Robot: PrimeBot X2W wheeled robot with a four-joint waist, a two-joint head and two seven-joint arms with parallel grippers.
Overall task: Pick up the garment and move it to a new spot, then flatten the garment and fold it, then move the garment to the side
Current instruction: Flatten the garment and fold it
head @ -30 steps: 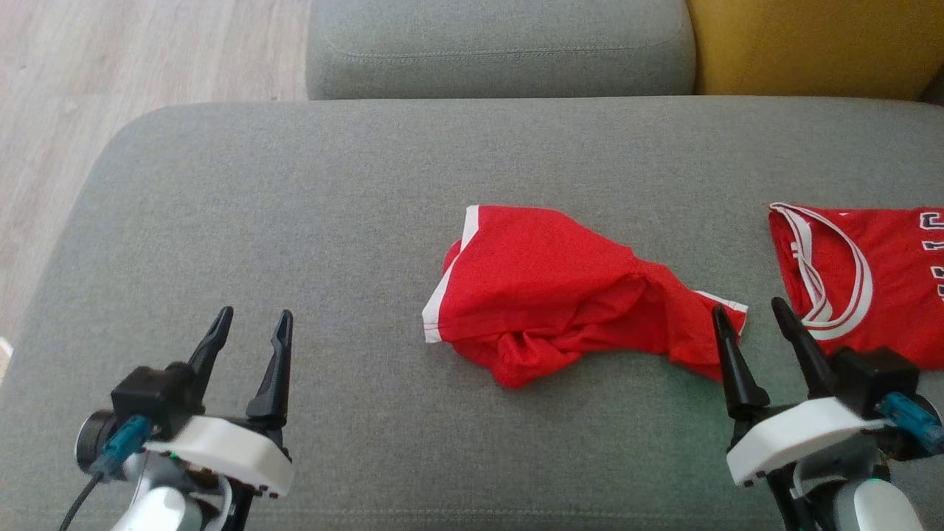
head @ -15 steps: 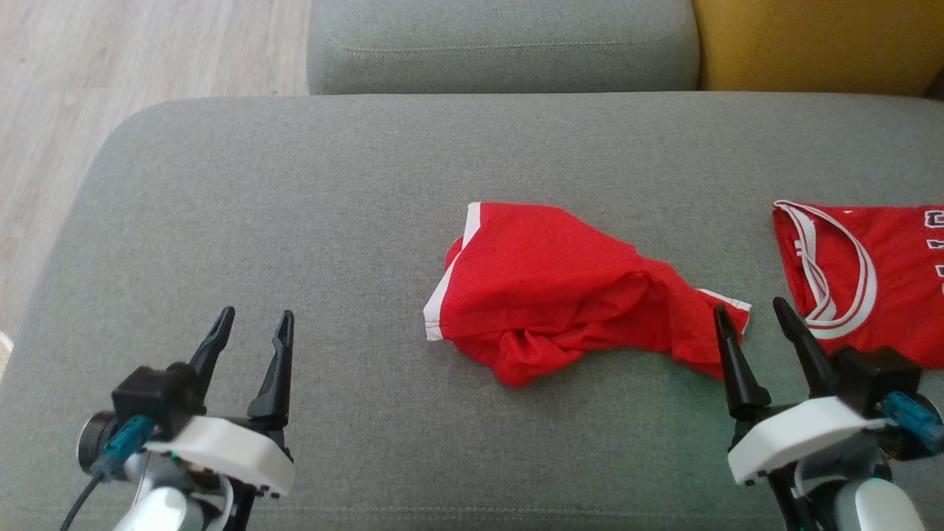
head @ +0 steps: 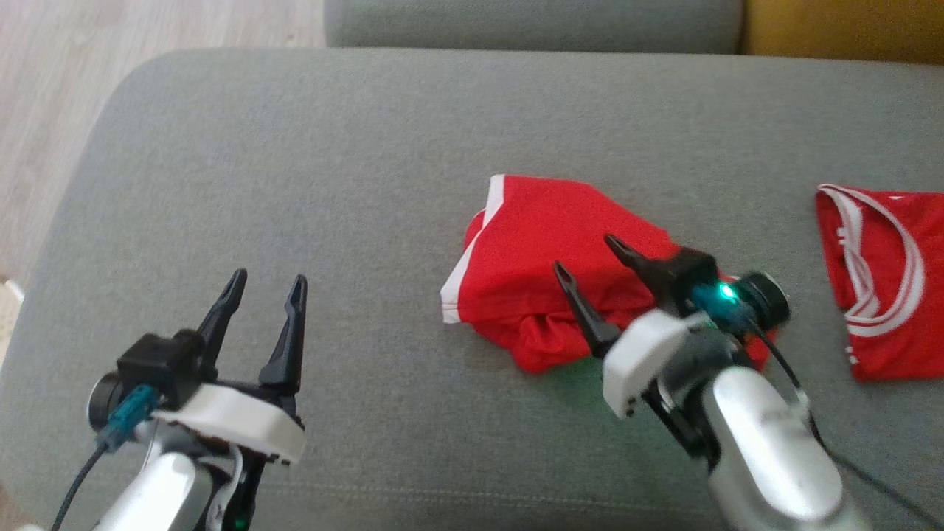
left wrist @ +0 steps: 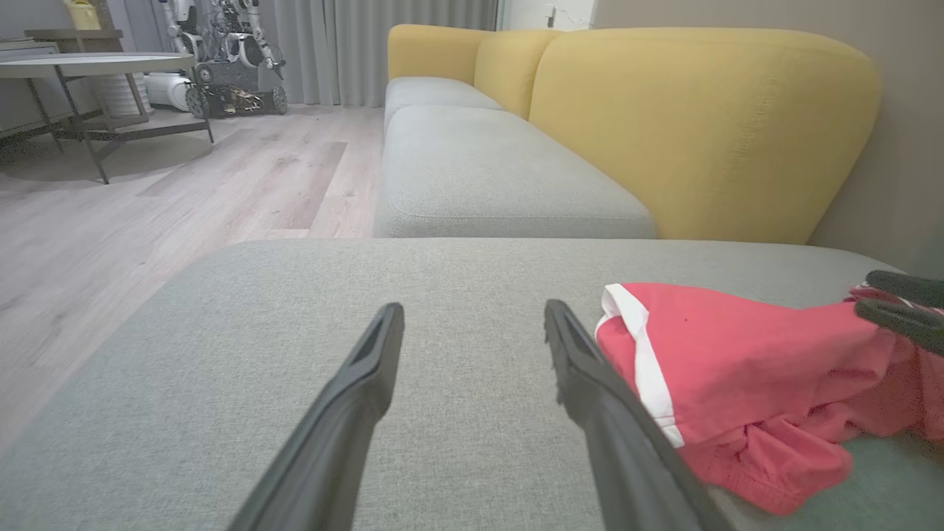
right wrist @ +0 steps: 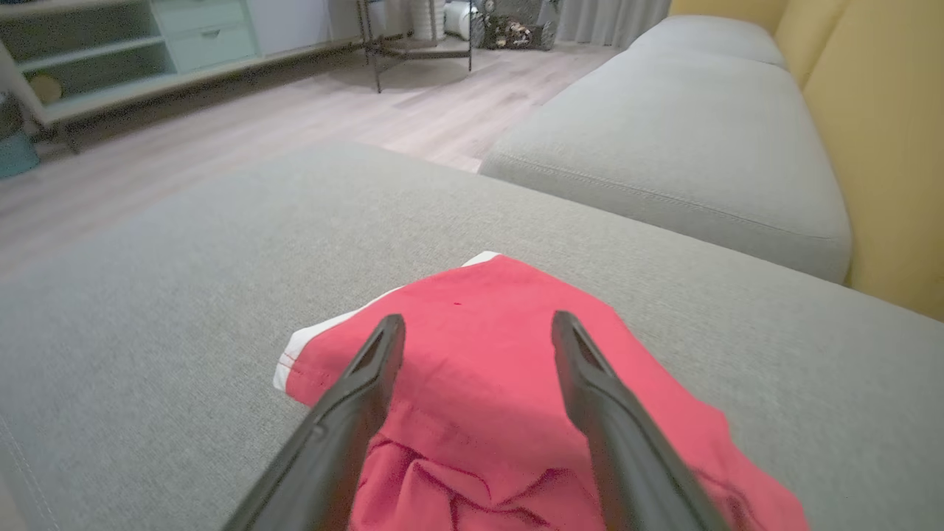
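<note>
Fingers of the right gripper (head: 586, 253) stand spread and empty in the head view, above the crumpled red garment (head: 531, 243), which lies right of the middle of the grey cushion (head: 332, 147). The left gripper (head: 269, 277), also spread and empty, hangs over the cushion's near left part. A red jersey (head: 885, 295) lies at the cushion's right edge.

Left wrist view: the 2 right fingers (left wrist: 903, 324) show side-on, low at the cloth; whether they touch it I cannot tell.

Right wrist view: bunched folds lie beneath the fingers. Pinching only 1 loose layer could leave the rest dragging across the cushion.
</note>
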